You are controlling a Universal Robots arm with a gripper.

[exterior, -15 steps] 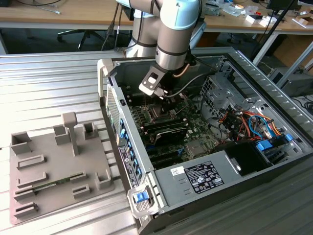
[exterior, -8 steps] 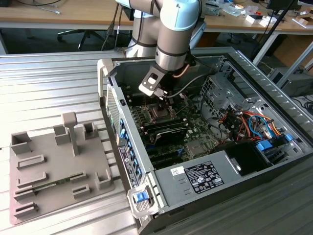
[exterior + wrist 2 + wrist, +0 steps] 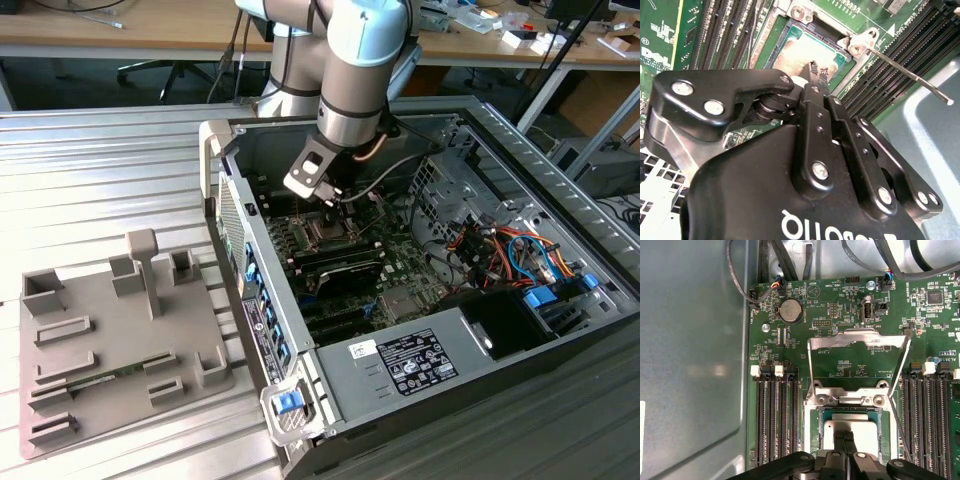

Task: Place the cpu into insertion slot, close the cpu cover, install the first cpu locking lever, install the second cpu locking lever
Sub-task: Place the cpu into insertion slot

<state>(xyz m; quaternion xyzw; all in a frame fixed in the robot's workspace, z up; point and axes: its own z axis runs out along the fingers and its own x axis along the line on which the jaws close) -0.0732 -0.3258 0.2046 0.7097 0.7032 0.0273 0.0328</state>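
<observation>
The cpu (image 3: 860,432), a dull silver square, lies flat in the insertion slot (image 3: 815,440) on the green motherboard (image 3: 840,310). The cpu cover (image 3: 860,338), a thin silver frame, stands open, swung back from its hinge away from the slot. My gripper (image 3: 845,439) is shut, its fingertips (image 3: 813,67) together just over the cpu (image 3: 792,50) face, holding nothing. A thin wire locking lever (image 3: 905,75) sticks out unlatched beside the slot. In the exterior view the gripper (image 3: 328,198) hangs inside the open computer case right above the slot (image 3: 325,232).
Black memory slots (image 3: 777,425) flank the socket on both sides. Cables (image 3: 500,245) and drive bays fill the case on the exterior view's right, with a power supply (image 3: 425,360) in front. A grey parts fixture (image 3: 110,330) lies on the ribbed table beside the case wall (image 3: 235,215).
</observation>
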